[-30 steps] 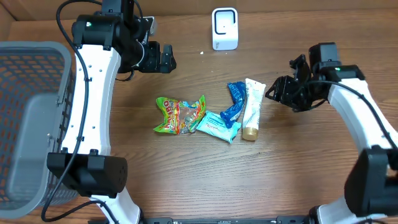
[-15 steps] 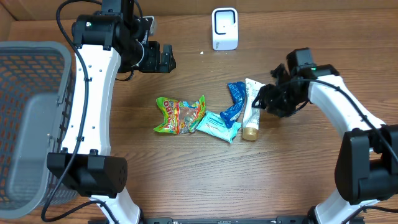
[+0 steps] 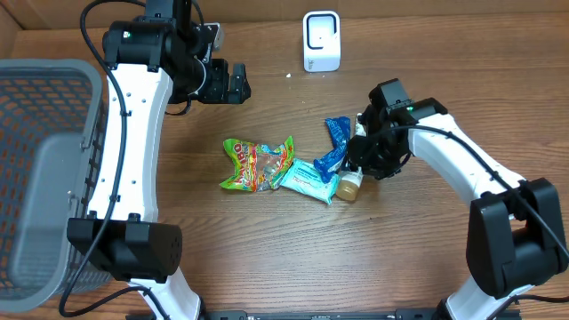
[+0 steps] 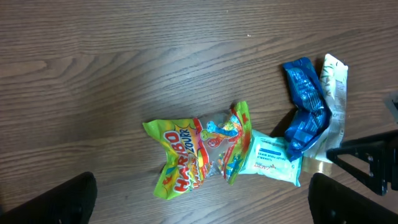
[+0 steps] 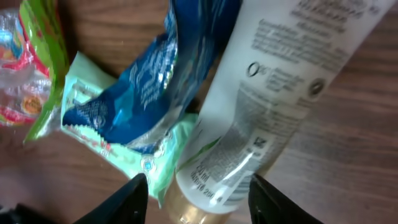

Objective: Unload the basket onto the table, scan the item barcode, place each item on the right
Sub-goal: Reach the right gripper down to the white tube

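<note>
On the wooden table (image 3: pixel 400 258), just right of the crumpled blue packet (image 3: pixel 336 140), your right hand (image 5: pixel 199 202) has swung in and now hangs over the white plastic tube with the tan cap (image 5: pixel 273 93), which lies flat beside that packet. Its fingers (image 5: pixel 134 196) have narrowed to about half spread, straddling the cap end without pinching yet. I judge the pickup imminent; the white scanner box (image 3: pixel 321 40) waits at the far edge. Your left hand (image 3: pixel 240 84) hangs wide, empty.

wooden table (image 3: pixel 267 258), candy bag (image 3: pixel 256 164), tube (image 5: pixel 273 106), scanner (image 3: pixel 321 40)
</note>
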Controlling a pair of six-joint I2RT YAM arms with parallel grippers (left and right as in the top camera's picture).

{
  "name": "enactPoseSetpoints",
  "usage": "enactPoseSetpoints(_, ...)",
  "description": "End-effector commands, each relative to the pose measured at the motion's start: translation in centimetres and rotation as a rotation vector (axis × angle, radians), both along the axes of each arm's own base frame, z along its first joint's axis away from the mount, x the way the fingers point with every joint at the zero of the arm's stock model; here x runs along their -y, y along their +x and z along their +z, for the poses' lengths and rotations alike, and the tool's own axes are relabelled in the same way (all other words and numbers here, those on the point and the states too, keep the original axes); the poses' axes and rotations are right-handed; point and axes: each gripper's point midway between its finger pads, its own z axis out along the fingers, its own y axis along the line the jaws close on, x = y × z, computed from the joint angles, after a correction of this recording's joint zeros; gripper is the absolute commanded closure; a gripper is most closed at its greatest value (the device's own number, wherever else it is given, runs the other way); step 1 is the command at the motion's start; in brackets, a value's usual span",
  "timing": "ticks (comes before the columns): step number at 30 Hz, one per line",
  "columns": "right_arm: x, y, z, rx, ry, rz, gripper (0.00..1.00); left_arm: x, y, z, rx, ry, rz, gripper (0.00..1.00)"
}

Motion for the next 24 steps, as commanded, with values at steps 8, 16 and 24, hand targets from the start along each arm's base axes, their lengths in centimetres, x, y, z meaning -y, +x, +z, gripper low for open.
enactPoseSetpoints(8,-0.3,0.7,-2.6,0.059,-0.022,-0.062,0.47,-0.1,0.2,0.7,0.029,0.016,-0.016,0.0)
enactPoseSetpoints(16,0.6,1.8,-2.4,0.068,-0.016,-0.113,0.61,-0.1,0.2,0.7,0.029,0.016,-0.016,0.0)
enactPoseSetpoints(24,3.7,8.5,0.6,0.304,0.006,-0.107,0.34,-0.1,0.2,0.7,0.029,0.016,-0.016,0.0)
